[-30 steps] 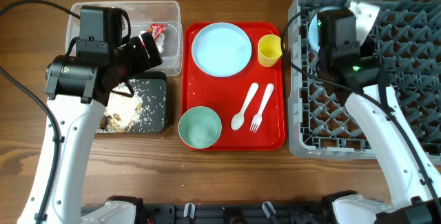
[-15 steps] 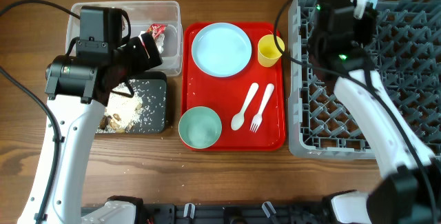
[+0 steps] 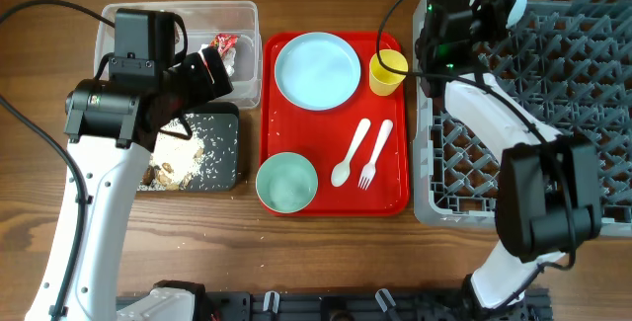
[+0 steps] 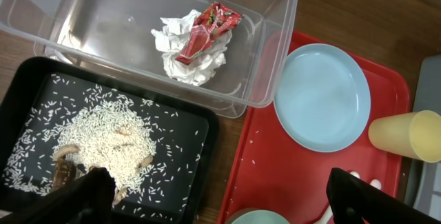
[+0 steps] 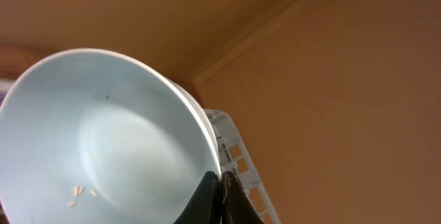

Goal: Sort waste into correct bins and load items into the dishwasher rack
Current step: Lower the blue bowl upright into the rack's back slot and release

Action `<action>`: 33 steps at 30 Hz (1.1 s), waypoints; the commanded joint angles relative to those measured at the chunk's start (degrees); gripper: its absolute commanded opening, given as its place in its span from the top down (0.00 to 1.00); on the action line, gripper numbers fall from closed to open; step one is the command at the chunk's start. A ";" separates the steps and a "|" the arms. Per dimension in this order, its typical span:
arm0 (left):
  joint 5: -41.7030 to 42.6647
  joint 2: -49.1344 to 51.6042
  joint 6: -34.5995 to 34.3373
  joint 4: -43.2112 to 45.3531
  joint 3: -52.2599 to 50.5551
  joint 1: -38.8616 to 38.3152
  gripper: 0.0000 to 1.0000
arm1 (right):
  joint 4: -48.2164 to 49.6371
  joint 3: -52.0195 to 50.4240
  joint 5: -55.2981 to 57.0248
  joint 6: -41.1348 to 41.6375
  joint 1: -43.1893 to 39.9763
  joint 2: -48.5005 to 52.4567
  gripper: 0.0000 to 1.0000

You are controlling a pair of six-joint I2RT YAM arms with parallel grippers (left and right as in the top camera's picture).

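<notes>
Above the far corner of the large grey plastic lattice dishwasher rack (image 3: pixel 592 84), the right hand (image 5: pixel 220 198) pinches the rim of a pale blue round bowl (image 5: pixel 103 134). So thin an edge hold could slip or let the bowl swing, dropping it outside the rack or askew across the pegs. Loose rice grains (image 5: pixel 81 191) inside may scatter into the rack if it tips. The left hand (image 4: pixel 224 195), spread wide and empty, hovers over the shallow black rectangular tray (image 4: pixel 196 155) of rice and the clear plastic tub (image 4: pixel 275 17), which holds a red shiny snack wrapper (image 4: pixel 207 31) and a crumpled white paper napkin (image 4: pixel 182 62).
</notes>
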 commanded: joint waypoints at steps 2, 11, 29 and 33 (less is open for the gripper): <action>-0.57 -0.09 0.68 0.13 0.74 0.26 0.00 | 0.61 0.81 -1.09 -2.97 -0.20 4.26 0.96; -0.57 -0.09 0.68 0.13 0.74 0.26 0.00 | 0.81 0.81 -1.53 -3.13 0.44 6.43 0.96; -0.57 -0.09 0.68 0.13 0.74 0.26 0.00 | 0.63 0.81 -1.20 -10.08 5.40 6.40 0.55; -0.57 -0.09 0.68 0.13 0.74 0.26 0.00 | 0.68 0.81 -1.03 -13.11 7.26 6.38 0.44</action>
